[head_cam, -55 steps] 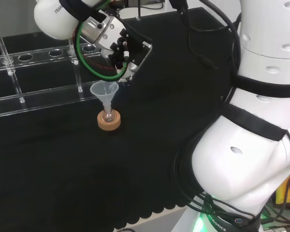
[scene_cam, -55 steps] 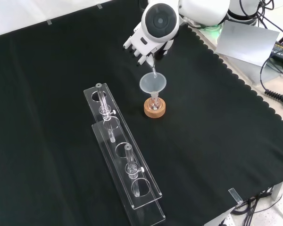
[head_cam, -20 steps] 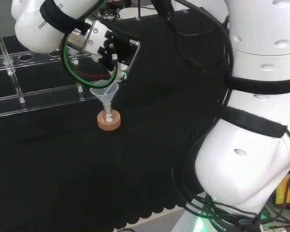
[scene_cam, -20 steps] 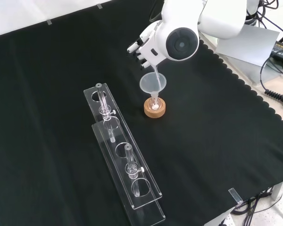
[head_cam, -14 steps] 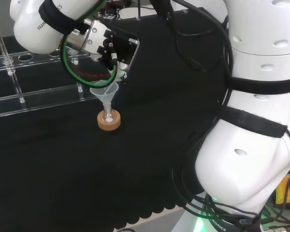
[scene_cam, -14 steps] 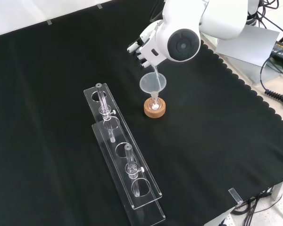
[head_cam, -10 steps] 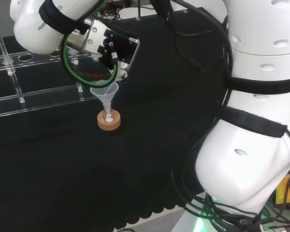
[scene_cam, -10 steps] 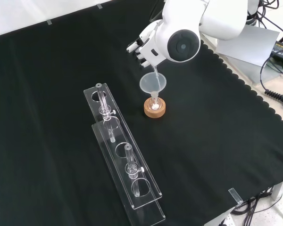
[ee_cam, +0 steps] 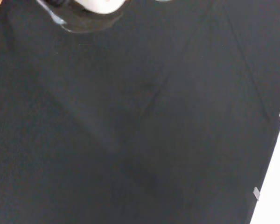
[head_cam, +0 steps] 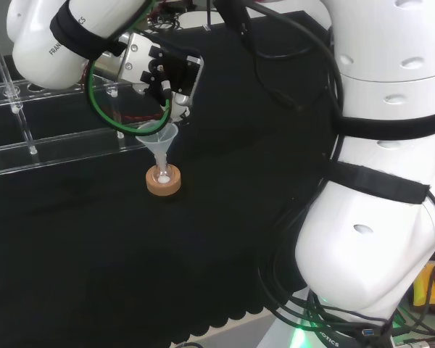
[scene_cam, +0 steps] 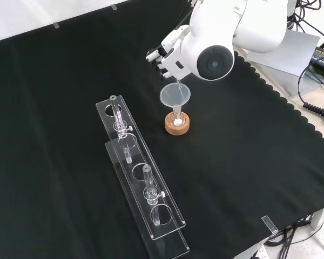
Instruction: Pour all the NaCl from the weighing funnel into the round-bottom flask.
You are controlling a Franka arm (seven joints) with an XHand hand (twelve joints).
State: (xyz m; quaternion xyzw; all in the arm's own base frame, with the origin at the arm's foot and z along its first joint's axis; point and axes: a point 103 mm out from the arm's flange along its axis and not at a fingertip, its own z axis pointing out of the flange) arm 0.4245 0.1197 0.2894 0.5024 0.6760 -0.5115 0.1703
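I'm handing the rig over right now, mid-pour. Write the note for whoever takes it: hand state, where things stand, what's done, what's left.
Hand: shut on the weighing funnel, tilted, spout down into the plastic funnel.
Plastic funnel sits in the neck of the round-bottom flask, which rests on the cork ring near the acrylic rack.
Done: white NaCl lies in the flask bottom.
Left: I cannot tell whether the weighing funnel is empty; check it, finish the pour, then lift it clear.

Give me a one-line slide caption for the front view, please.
Black and white robot hand tips a clear weighing funnel over a clear plastic funnel in a small flask on a cork ring.
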